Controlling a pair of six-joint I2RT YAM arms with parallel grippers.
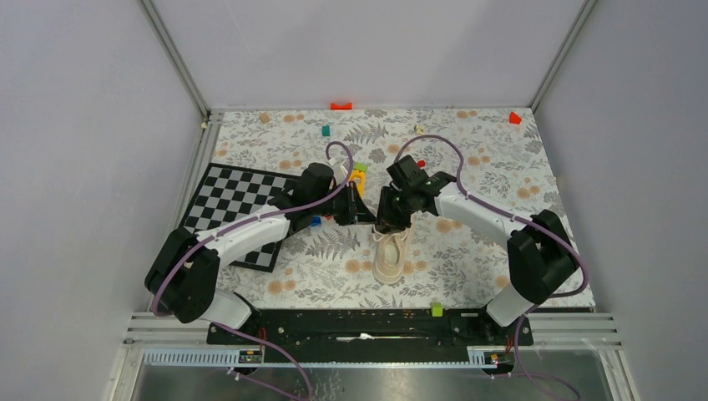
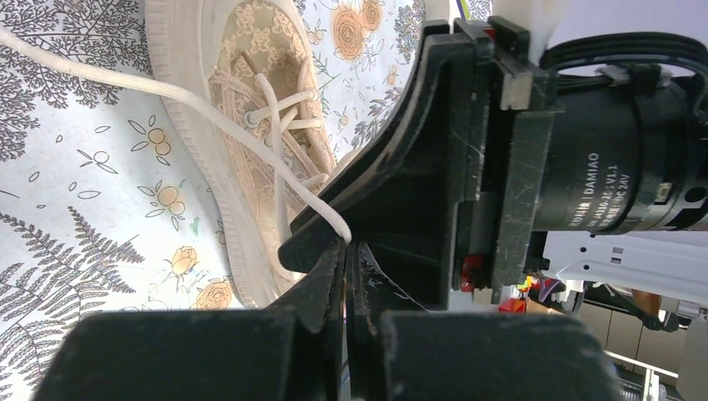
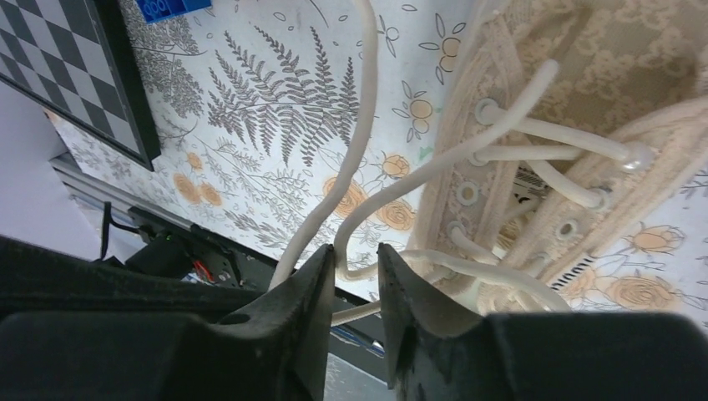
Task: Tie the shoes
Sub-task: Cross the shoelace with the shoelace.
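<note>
We see the cream sneaker (image 1: 391, 259) in the middle of the flowery cloth (image 1: 476, 251), near the front edge. Its cloth is lacy, its pale sole has little ribs, and its laces (image 2: 167, 92) are soft round cords. The left gripper (image 2: 346, 259) is squeezed tight on the tip of one lace. The right gripper (image 3: 357, 259) has its fingers a little apart, and a lace loop runs through the gap. Both sit close together over the shoe. The checkered board (image 1: 238, 196) lies well apart on the left.
</note>
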